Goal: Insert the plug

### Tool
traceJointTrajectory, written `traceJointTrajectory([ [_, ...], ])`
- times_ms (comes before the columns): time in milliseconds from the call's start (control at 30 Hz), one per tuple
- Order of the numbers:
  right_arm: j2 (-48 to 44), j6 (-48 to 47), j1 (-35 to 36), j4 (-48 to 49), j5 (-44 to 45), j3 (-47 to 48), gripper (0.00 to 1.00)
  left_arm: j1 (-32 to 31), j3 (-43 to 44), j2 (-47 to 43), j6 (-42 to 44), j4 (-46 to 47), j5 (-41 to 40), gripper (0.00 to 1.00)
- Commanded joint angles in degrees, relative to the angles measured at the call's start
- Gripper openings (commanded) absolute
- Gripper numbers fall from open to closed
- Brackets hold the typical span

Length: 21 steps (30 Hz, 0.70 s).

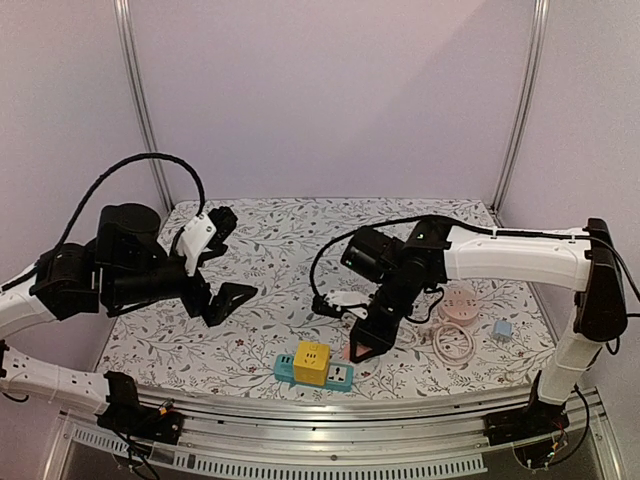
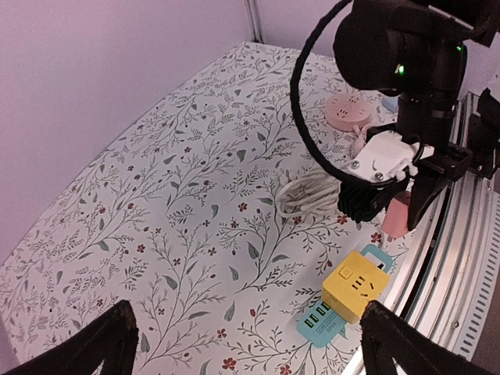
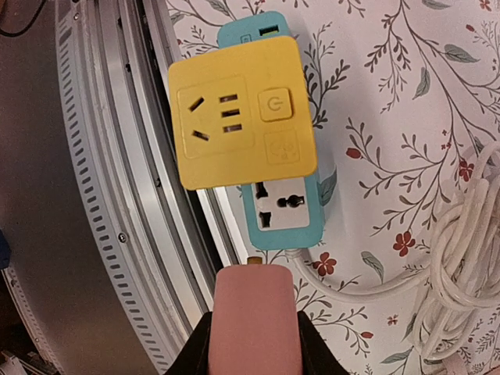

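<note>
A teal power strip (image 3: 285, 209) lies near the table's front edge with a yellow cube adapter (image 3: 238, 113) plugged on it; both show in the top view, the strip (image 1: 342, 378) and the cube (image 1: 311, 363). My right gripper (image 3: 254, 344) is shut on a pink plug (image 3: 254, 320), its brass prong tip just short of the strip's free socket (image 3: 283, 205). In the top view the plug (image 1: 349, 350) hangs a little above the strip's right end. My left gripper (image 2: 246, 344) is open and empty, raised over the table's left part (image 1: 215, 270).
A coiled white cable (image 1: 345, 298) lies behind the right gripper. A round pink socket (image 1: 458, 304), a pinkish cable coil (image 1: 450, 342) and a small blue adapter (image 1: 501, 328) lie at the right. The metal front rail (image 1: 330, 440) runs just beside the strip.
</note>
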Motion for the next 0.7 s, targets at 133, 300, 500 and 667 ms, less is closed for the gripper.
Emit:
traceJointTrajectory([
  [133,8.3,2.7,4.6,-6.7,8.2,9.3,0.00,2.2,-2.9,-4.2,-2.2,-4.1,-2.8,1.00],
  [300,12.4,3.6,7.6,-8.6,12.0,12.2,0.00,3.3,-2.0,-3.8,-1.4,-4.6,-2.1,0.99],
  [500,15.9,4.8,9.5,-9.6,15.4,13.3,0.00,4.2,-1.7,-3.2,-0.6,-4.8,-1.6,1.00],
  [667,16.9,6.8,9.6,-9.6,18.0,13.2,0.00,4.7,-1.5,-3.1,-0.5,-4.8,-1.4,0.99],
])
